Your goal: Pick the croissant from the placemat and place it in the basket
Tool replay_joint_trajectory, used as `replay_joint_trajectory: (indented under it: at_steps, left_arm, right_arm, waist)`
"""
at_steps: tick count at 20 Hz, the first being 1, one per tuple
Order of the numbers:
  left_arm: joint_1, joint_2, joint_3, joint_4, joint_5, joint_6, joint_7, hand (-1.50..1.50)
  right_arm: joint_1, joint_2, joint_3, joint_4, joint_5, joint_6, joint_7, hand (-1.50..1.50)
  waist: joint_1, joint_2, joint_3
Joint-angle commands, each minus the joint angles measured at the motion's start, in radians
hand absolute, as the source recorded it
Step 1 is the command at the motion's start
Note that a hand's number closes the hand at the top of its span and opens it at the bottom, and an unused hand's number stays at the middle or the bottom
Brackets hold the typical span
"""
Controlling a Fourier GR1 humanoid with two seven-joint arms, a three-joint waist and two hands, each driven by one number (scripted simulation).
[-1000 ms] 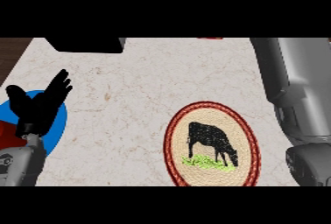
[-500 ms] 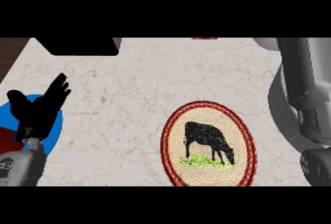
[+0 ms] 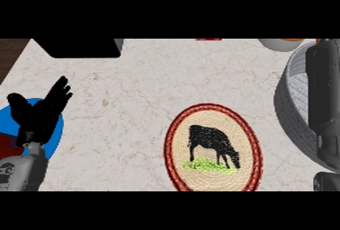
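The oval woven placemat, red-rimmed with a black cow on it, lies on the counter at lower middle. No croissant shows on it or anywhere else. A grey basket stands at the right edge, partly cut off. My right forearm stretches over the basket toward the top edge. Its hand is out of view. At the far left my left hand rests open, fingers up, over a blue plate.
A black box sits at the top left. The rim of a white bowl and a small red thing show at the top edge. Dark wood borders the marble counter at the upper left.
The placemat has drifted slightly left in the picture and the grey basket has come into view at the right. My right forearm now lies over the basket. The left hand has stayed put.
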Motion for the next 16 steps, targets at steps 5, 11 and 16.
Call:
replay_joint_trajectory:
  at_steps: [5, 11, 16]
  left_arm:
    - [-0.016, 0.016, 0.033, 0.01, 0.018, -0.008, 0.024, 0.0]
    - [-0.03, 0.007, 0.028, 0.055, -0.012, -0.015, -0.032, 0.0]
    - [-0.045, -0.022, 0.002, 0.012, -0.031, 0.012, 0.02, 0.0]
  right_arm:
    - [0.172, -0.017, -0.073, -0.133, 0.068, -0.134, 0.151, -1.5]
    - [0.198, 0.019, -0.075, -0.148, -0.014, -0.115, 0.074, -1.5]
    - [0.202, -0.059, -0.086, -0.114, -0.129, -0.186, -0.03, -1.5]
  waist:
    - [-0.009, 0.002, -0.001]
    - [0.005, 0.004, -0.001]
    - [0.008, 0.005, 0.0]
